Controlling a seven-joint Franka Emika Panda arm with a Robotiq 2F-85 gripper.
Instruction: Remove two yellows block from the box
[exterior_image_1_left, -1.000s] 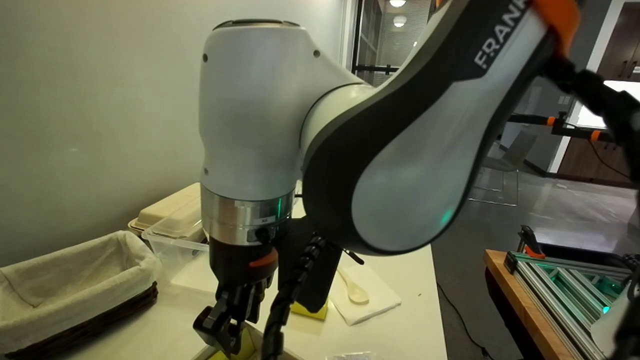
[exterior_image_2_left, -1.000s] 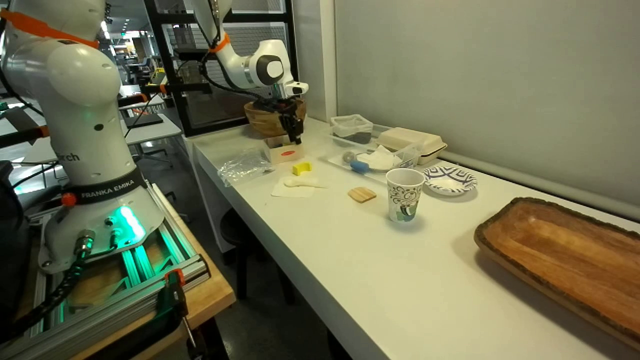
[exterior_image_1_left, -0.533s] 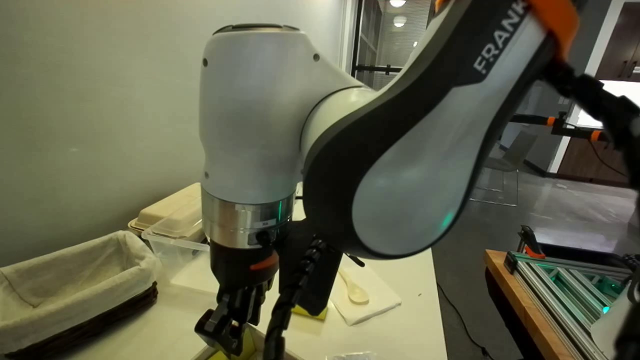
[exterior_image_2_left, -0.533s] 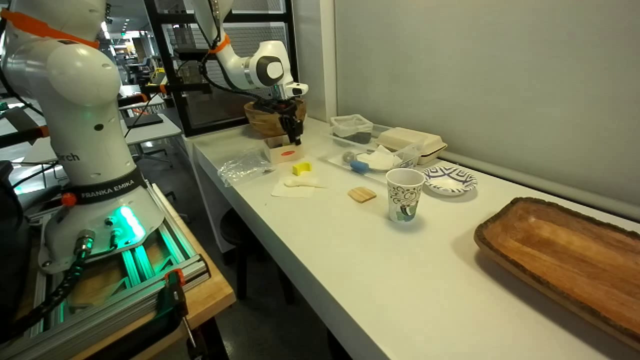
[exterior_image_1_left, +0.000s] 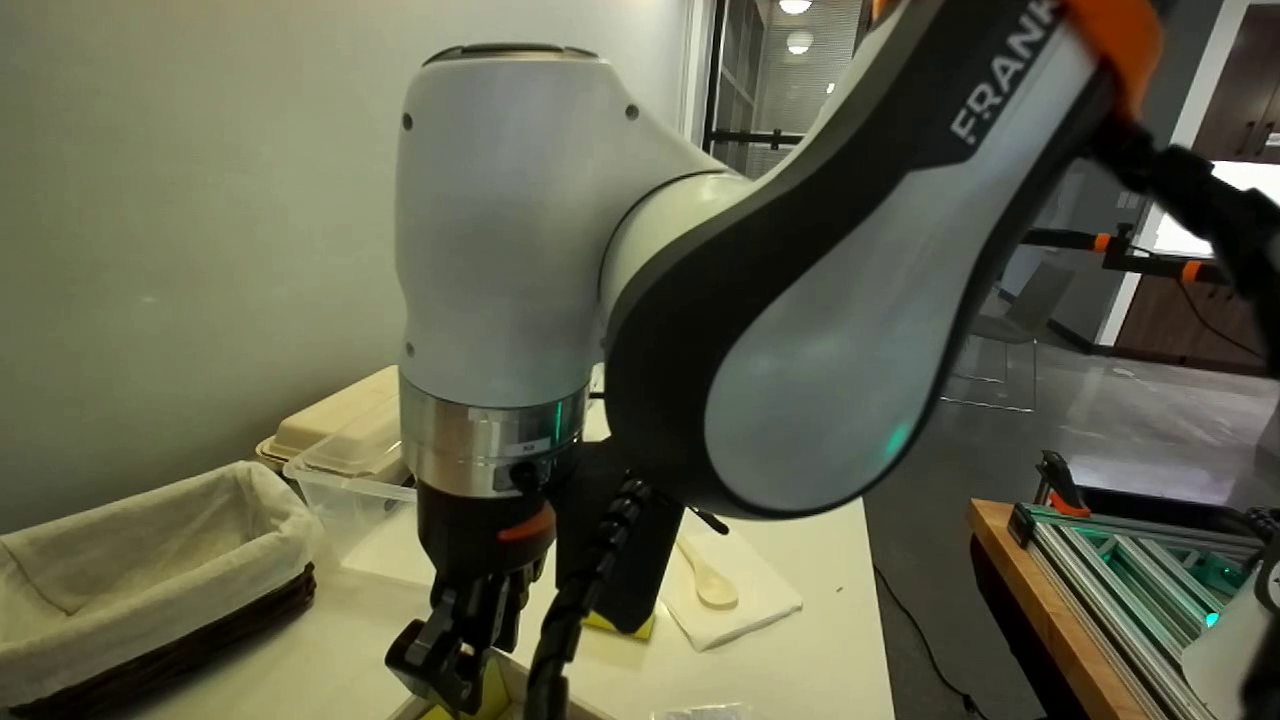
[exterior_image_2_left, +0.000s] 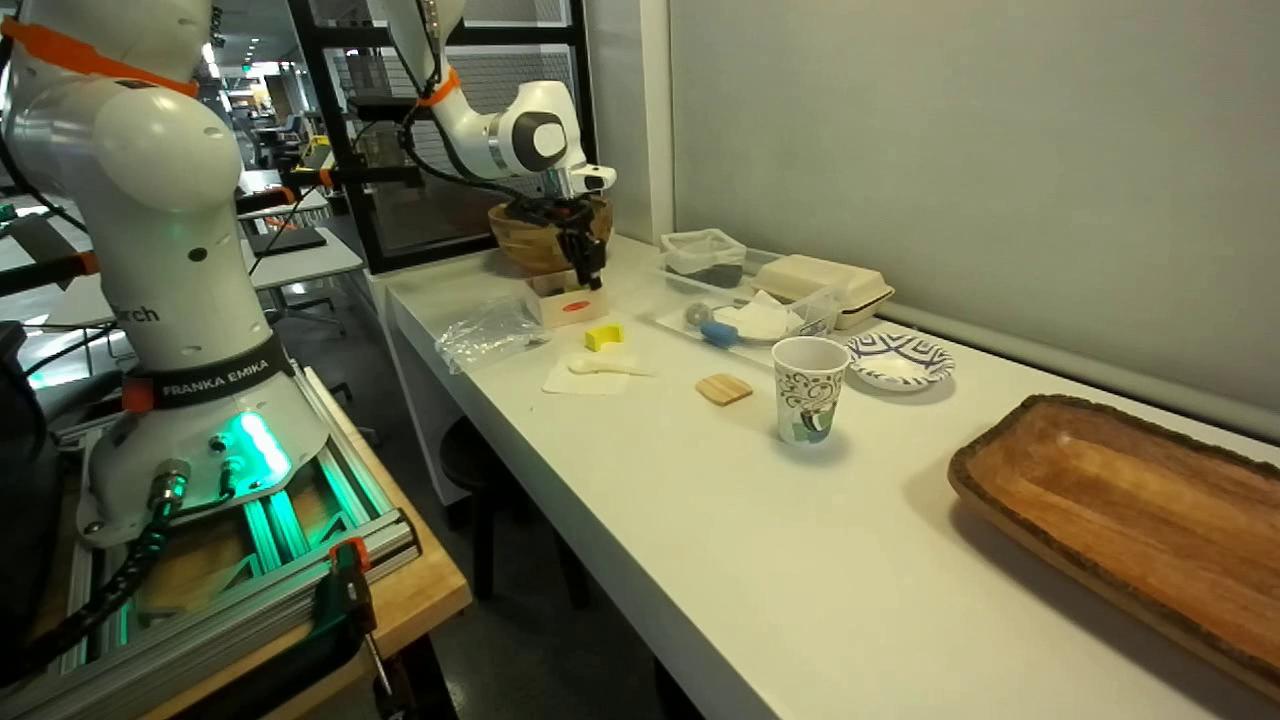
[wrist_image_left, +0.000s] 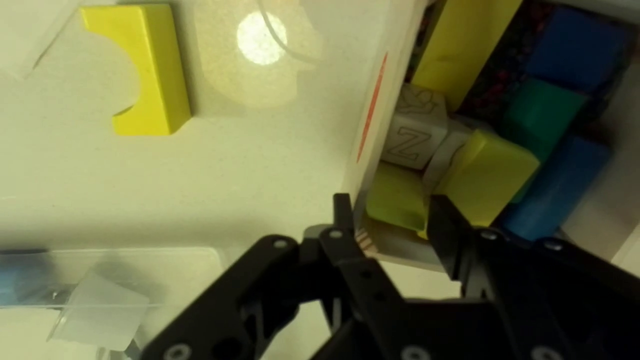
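End effector (wrist_image_left: 391, 212): fingers spread with a gap between them, at 4 o'clock in the wrist view; one fingertip by the wall of the tan box (wrist_image_left: 375, 110), the other over its inside; contact with either is hard to tell.
Tan box: on the worktop (wrist_image_left: 250, 185), open-topped, between 2 and 3 o'clock in the wrist view.
Letter block (wrist_image_left: 412, 127): inside the box at 9 o'clock, marked N.
Long yellow block (wrist_image_left: 465, 45): in the box, at the letter block's 1 o'clock.
Tilted yellow block (wrist_image_left: 487, 175): in the box, at the letter block's 4 o'clock.
Yellowish block (wrist_image_left: 397, 195): in the box, at the letter block's 6 o'clock, showing between the fingertips.
Green block (wrist_image_left: 542, 115): in the box, at the letter block's 3 o'clock.
Arched yellow block (wrist_image_left: 162, 70): outside the box on the worktop, 10 o'clock in the wrist view.
Pale spoon (exterior_image_2_left: 605, 367): on a napkin (exterior_image_2_left: 560, 384), 6 o'clock from the arched yellow block in an exterior view.
Paper cup (exterior_image_2_left: 808, 405): upright, roughly 4 o'clock from the box there.
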